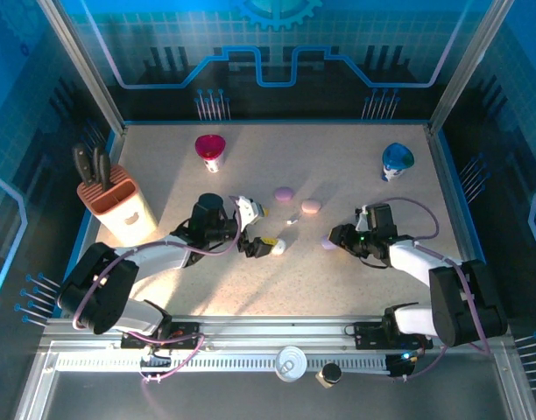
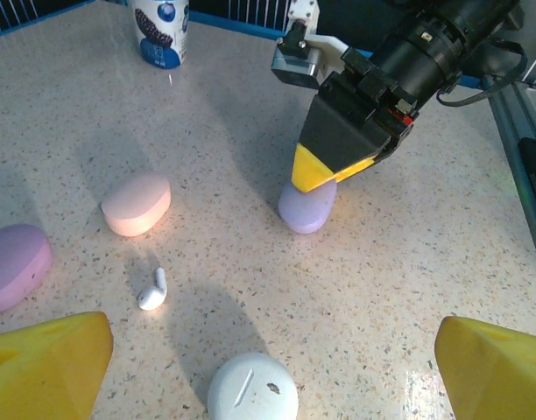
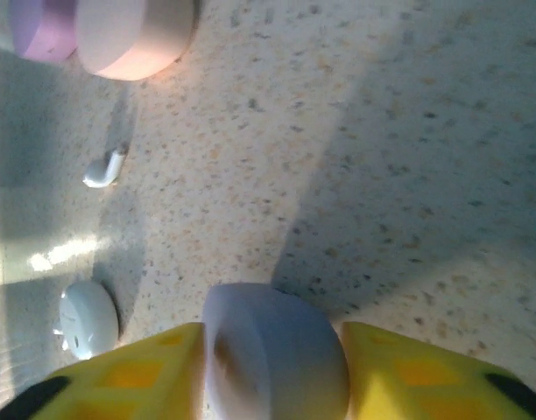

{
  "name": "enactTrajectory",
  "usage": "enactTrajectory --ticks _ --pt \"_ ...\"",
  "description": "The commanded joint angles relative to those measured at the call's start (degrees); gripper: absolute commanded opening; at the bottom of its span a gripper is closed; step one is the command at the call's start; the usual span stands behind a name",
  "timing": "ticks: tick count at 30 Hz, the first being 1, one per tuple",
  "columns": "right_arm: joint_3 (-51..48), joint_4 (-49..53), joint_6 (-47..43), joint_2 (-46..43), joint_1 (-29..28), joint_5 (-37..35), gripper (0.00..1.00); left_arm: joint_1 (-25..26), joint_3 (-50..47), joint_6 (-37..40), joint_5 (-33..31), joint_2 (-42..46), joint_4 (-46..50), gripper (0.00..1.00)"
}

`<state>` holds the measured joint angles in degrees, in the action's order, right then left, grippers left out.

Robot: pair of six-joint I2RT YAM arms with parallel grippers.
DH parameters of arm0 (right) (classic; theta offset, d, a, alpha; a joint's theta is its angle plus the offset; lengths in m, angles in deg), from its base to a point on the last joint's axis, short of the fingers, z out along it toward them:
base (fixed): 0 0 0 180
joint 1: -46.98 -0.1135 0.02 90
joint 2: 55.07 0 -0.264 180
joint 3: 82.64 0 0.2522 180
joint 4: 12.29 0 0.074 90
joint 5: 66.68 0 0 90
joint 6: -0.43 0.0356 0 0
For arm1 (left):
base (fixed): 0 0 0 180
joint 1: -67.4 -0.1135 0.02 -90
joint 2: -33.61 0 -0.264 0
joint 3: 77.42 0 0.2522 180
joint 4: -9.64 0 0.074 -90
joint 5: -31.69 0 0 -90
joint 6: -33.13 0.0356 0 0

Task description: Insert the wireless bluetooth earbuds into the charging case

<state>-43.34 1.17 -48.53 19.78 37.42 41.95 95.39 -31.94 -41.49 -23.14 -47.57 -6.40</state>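
Table (image 1: pixel 338 157): pale speckled top.
Left: knife block (image 1: pixel 116 203).
Back: red bottle (image 1: pixel 210 150), blue bottle (image 1: pixel 396 161).
Centre: we note purple case (image 1: pixel 284 193), pink case (image 1: pixel 311 206), lilac case (image 2: pixel 306 208), white case (image 2: pixel 251 388), white earbud (image 2: pixel 152 290).

Four oval cases (image 2: pixel 137 204) (image 2: pixel 14 265) (image 2: pixel 307 208) (image 2: pixel 252 388), one white earbud (image 2: pixel 152 291), two bottles (image 1: pixel 211 150) (image 1: pixel 395 162), one knife block (image 1: pixel 117 206).

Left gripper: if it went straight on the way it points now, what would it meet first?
Most likely the right gripper, lying ahead of the open left gripper. Near that line sits the lavender case, between the right gripper's open fingers, though depth is hard to judge.
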Motion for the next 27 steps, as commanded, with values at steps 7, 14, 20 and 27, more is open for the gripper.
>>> enactTrajectory --ticks 7,14,20,27 --pt "7.4 7.5 -21.3 -7.6 -7.8 -6.5 0.70 -0.8 5.2 -7.5 -16.0 0.3 8.8 0.99" --pt "16.4 11.4 -48.0 -2.4 -22.4 -8.5 0.80 -4.8 6.8 -17.4 -20.6 -0.5 10.6 0.99" --pt "20.8 13.8 -68.4 6.5 -31.9 -10.9 0.84 -11.4 4.8 -27.3 -14.9 0.4 6.5 0.99" --pt "26.6 14.7 -75.7 16.6 -35.2 -9.6 0.84 -12.6 3.2 -27.4 -14.2 0.9 4.3 0.99"
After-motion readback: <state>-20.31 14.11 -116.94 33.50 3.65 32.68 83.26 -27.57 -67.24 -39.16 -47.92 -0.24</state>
